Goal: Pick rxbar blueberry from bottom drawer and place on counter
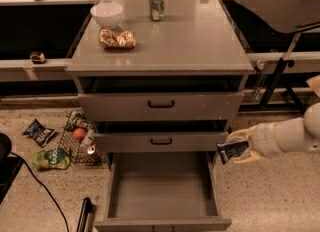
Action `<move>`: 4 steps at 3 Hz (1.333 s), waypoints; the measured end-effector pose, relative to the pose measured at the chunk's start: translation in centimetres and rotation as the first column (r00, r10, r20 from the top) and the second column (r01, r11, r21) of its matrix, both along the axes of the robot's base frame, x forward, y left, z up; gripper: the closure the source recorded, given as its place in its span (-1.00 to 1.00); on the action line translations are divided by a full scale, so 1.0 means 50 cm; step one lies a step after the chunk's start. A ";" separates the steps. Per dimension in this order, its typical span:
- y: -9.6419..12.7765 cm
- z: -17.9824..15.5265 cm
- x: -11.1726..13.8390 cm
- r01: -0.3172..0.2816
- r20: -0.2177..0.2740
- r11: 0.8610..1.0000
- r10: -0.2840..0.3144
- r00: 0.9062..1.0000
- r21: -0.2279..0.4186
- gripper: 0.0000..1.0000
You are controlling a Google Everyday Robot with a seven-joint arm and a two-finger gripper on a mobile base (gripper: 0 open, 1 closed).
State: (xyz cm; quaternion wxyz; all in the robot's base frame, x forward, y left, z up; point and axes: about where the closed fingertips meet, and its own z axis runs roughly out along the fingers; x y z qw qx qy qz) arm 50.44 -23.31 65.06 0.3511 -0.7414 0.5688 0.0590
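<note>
My gripper (236,148) is to the right of the cabinet, level with the middle drawer front, at the end of the white arm that comes in from the right. It is shut on the rxbar blueberry (232,151), a small dark navy bar with pale print, held tilted between the pale fingers (239,136). The bottom drawer (162,186) is pulled out wide and its grey tray holds nothing. The counter (190,36) is the flat grey top of the cabinet, above and to the left of the gripper.
On the counter stand a white bowl (107,14), a golden-brown snack bag (117,39) and a green can (156,4). A wire basket (77,141) and loose snack bags (39,132) lie on the floor at left. A black stand (280,76) is at right.
</note>
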 end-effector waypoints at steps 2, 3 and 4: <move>-0.053 0.157 -0.005 0.038 0.095 0.996 -0.030 0.995 -0.079 1.00; -0.044 0.205 0.021 0.027 0.145 0.998 -0.017 0.989 -0.064 1.00; -0.015 0.333 0.083 -0.008 0.238 0.996 0.029 0.971 -0.085 1.00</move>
